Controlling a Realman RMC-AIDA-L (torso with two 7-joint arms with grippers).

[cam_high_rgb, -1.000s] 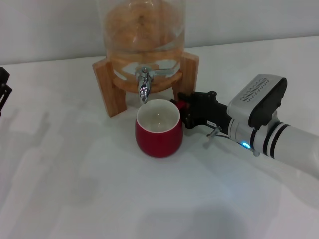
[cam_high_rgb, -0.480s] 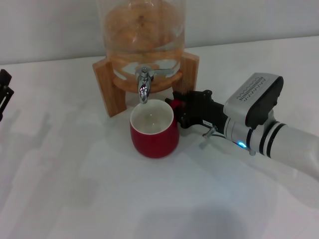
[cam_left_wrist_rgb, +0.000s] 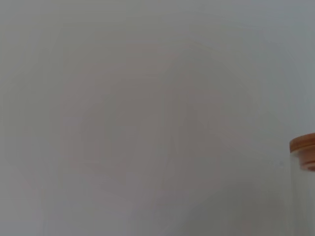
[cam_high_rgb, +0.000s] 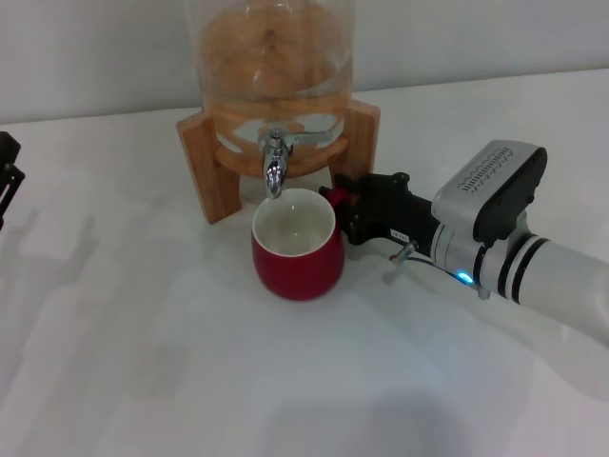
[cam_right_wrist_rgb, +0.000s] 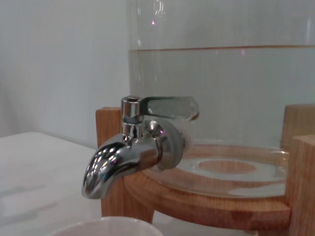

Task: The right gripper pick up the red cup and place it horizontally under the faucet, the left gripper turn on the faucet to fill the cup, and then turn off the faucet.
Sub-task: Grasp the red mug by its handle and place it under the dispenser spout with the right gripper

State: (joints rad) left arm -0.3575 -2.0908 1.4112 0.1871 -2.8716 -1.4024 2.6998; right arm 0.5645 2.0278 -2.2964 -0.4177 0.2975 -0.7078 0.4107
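The red cup (cam_high_rgb: 297, 259) stands upright on the white table, its white inside open upward, right below the spout of the chrome faucet (cam_high_rgb: 275, 164). My right gripper (cam_high_rgb: 344, 211) reaches in from the right and is shut on the cup's small handle (cam_high_rgb: 338, 197). In the right wrist view the faucet (cam_right_wrist_rgb: 129, 152) is close, its lever lying level against the glass, and the cup's rim (cam_right_wrist_rgb: 101, 227) shows just under the spout. No water runs. My left gripper (cam_high_rgb: 8, 176) shows only as a black part at the table's far left edge.
The faucet is on a glass drink dispenser (cam_high_rgb: 271, 57) holding water, on a wooden stand (cam_high_rgb: 205, 176) at the back. The left wrist view shows a blank wall and the dispenser's wooden lid (cam_left_wrist_rgb: 304, 147). The table (cam_high_rgb: 190, 381) is white.
My right gripper moved the cup a little left while under the spout, then shifted it slightly back to the right. The left arm has barely moved.
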